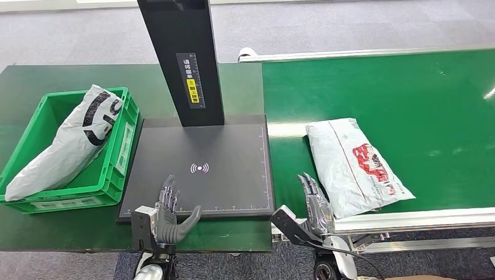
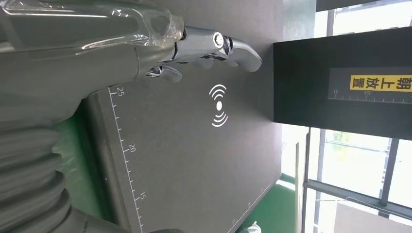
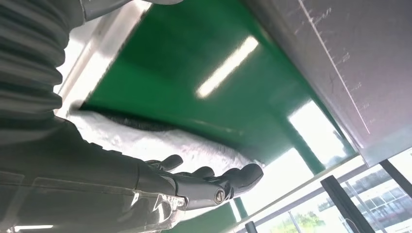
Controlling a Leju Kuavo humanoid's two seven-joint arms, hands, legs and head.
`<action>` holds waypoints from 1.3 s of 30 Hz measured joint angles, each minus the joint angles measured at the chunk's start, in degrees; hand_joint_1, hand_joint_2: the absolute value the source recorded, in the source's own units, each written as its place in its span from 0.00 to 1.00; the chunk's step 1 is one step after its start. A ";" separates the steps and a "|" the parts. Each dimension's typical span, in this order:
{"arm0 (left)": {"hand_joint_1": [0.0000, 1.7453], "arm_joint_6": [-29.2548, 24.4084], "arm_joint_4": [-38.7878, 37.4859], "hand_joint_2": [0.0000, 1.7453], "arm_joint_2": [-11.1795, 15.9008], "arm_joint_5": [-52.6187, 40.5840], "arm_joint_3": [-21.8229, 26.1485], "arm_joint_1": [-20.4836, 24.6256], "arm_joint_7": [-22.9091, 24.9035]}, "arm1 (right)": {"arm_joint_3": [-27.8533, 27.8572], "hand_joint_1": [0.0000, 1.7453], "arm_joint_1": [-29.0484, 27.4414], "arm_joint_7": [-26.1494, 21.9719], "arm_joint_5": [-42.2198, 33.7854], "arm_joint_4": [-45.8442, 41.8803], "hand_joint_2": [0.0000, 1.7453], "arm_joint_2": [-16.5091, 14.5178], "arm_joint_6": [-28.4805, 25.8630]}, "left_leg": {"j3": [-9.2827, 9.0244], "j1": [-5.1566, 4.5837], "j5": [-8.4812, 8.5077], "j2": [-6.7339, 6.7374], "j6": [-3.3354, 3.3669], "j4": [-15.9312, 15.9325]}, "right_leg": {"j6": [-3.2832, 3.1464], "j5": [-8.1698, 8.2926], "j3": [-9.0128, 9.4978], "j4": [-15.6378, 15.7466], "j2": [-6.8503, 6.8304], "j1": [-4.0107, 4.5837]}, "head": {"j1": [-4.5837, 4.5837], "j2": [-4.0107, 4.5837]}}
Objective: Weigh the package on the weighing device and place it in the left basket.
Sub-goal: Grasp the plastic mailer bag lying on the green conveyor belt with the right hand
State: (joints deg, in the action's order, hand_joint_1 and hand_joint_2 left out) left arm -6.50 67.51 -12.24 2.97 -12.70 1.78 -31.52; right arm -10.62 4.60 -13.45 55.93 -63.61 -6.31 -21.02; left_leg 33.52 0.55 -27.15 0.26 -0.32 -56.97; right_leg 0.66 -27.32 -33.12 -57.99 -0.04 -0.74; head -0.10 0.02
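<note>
The white package (image 1: 356, 165) with red print lies flat on the green conveyor belt (image 1: 420, 105), just right of the black weighing device (image 1: 201, 172). The right hand (image 1: 316, 205) is beside the package's near left edge, fingers (image 3: 228, 180) extended and apart, holding nothing. The left hand (image 1: 169, 213) rests at the scale's near edge, fingers spread, empty. On the table (image 1: 35, 76) to the left, the green basket (image 1: 119, 154) holds a grey bag (image 1: 70, 143).

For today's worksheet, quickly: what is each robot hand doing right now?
Left hand: open, holding nothing.
Right hand: open, holding nothing.
</note>
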 joint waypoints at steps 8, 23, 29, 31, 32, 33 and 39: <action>0.00 0.20 0.01 1.00 0.00 -0.05 0.01 -0.01 0.00 | 0.06 0.00 0.49 0.06 0.30 0.01 1.00 0.72 0.04 | 0.01 0.00 0.00 0.00 0.00 0.00 | 0.00 0.00 -0.01 0.00 0.00 0.00 | 0.01 -0.01; 0.00 1.42 -0.06 1.00 0.04 -0.23 -0.72 0.11 -0.02 | 1.46 0.00 9.31 -1.51 5.75 10.26 1.00 2.15 -2.13 | -0.01 0.00 0.02 0.02 0.00 -0.01 | 0.00 0.03 0.00 0.00 0.01 0.00 | 0.00 -0.02; 0.00 2.20 -0.50 1.00 0.00 -0.24 -1.52 0.74 -0.04 | 2.25 0.00 17.94 -0.49 8.42 21.54 1.00 2.98 -3.41 | -0.01 0.00 0.03 0.01 0.00 -0.02 | 0.01 0.04 0.00 -0.01 0.01 0.00 | 0.01 -0.02; 0.00 2.30 -0.69 1.00 0.00 -0.24 -1.59 1.02 -0.04 | 2.29 0.00 19.85 1.38 10.43 24.33 1.00 3.23 -3.59 | 0.00 0.00 0.03 0.00 0.00 -0.02 | 0.01 0.04 -0.01 -0.01 0.00 0.00 | 0.01 -0.01; 0.00 2.36 -0.81 1.00 0.01 -0.24 -1.67 1.19 -0.04 | 2.29 0.00 20.80 2.64 11.71 25.76 1.00 3.36 -3.47 | 0.00 0.00 0.03 0.00 0.00 -0.02 | 0.01 0.04 -0.01 -0.01 0.00 0.00 | 0.01 0.00; 0.00 2.46 -0.96 1.00 0.01 -0.23 -1.77 1.38 -0.04 | 2.28 0.00 21.79 3.92 13.04 27.19 1.00 3.49 -3.19 | 0.01 0.00 0.03 0.00 0.00 -0.02 | 0.01 0.04 -0.01 -0.01 0.00 0.00 | 0.01 0.00; 0.00 2.81 -1.68 1.00 0.02 0.06 -2.30 2.12 -0.08 | 2.08 0.00 27.35 8.89 18.10 33.99 1.00 4.43 0.25 | 0.00 0.00 0.03 -0.01 0.00 -0.02 | 0.01 0.04 0.00 -0.01 0.00 0.00 | 0.00 -0.02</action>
State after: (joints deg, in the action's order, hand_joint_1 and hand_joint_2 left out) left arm -3.69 65.83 -12.22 3.03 -15.00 3.90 -31.59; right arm -8.54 31.94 -4.56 74.03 -29.62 -1.88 -20.77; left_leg 33.53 0.55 -27.12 0.25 -0.32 -56.99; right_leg 0.67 -27.28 -33.12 -57.99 -0.03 -0.74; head -0.10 0.01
